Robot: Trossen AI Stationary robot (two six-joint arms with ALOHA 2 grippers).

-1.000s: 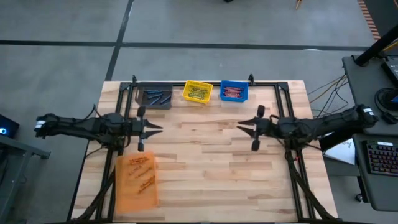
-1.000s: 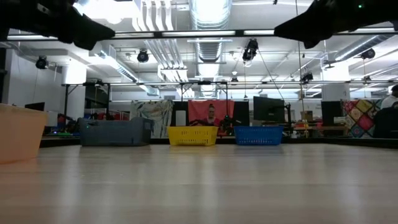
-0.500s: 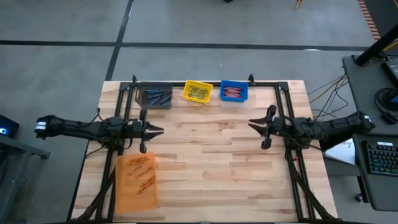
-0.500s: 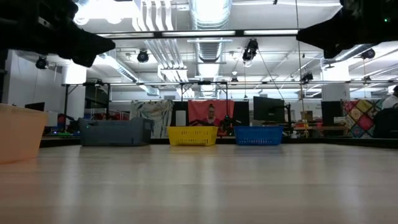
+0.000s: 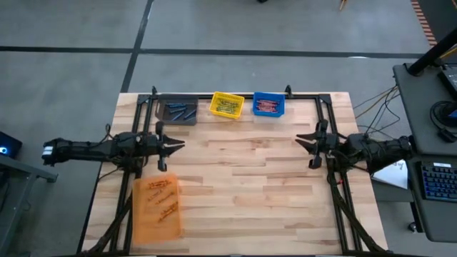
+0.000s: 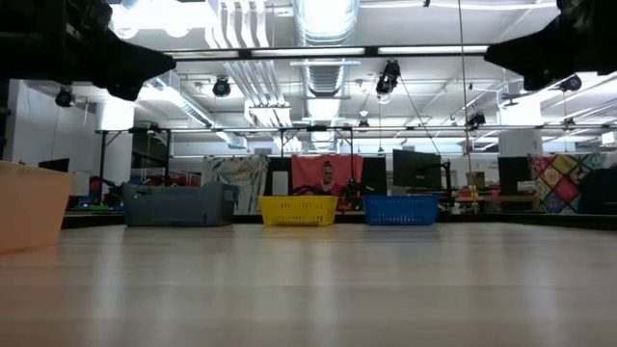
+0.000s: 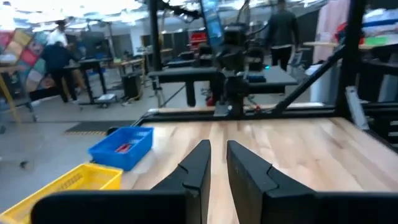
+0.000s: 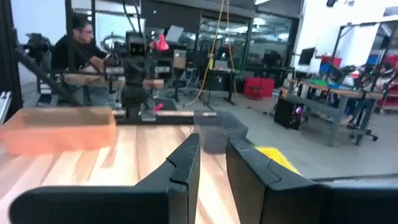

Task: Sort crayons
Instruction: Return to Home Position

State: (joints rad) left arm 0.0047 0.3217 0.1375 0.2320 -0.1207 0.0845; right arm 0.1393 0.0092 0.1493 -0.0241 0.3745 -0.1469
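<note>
The crayons lie inside four bins: blue ones in the grey bin (image 5: 180, 112), yellow-green ones in the yellow bin (image 5: 227, 106), red ones in the blue bin (image 5: 268, 105), all along the far edge, and orange ones in the orange bin (image 5: 157, 207) near the front left. My left gripper (image 5: 182, 145) hovers level over the table's left side, pointing right. Its fingers (image 7: 217, 146) stand a little apart with nothing between them. My right gripper (image 5: 298, 140) hovers level at the right side, pointing left, fingers (image 8: 211, 140) also slightly apart with nothing between them.
Black frame rails (image 5: 235, 95) run along the table's far edge and down both sides. The wooden tabletop (image 5: 243, 185) lies bare between the two grippers. A desk with a keyboard (image 5: 435, 178) stands off the right edge. A person sits in the room beyond (image 8: 84, 43).
My right gripper has drawn back toward the table's right edge and sunk a little, still level. My left gripper has sunk slightly over the left side. Neither has changed its finger gap, and no crayon or bin has moved.
</note>
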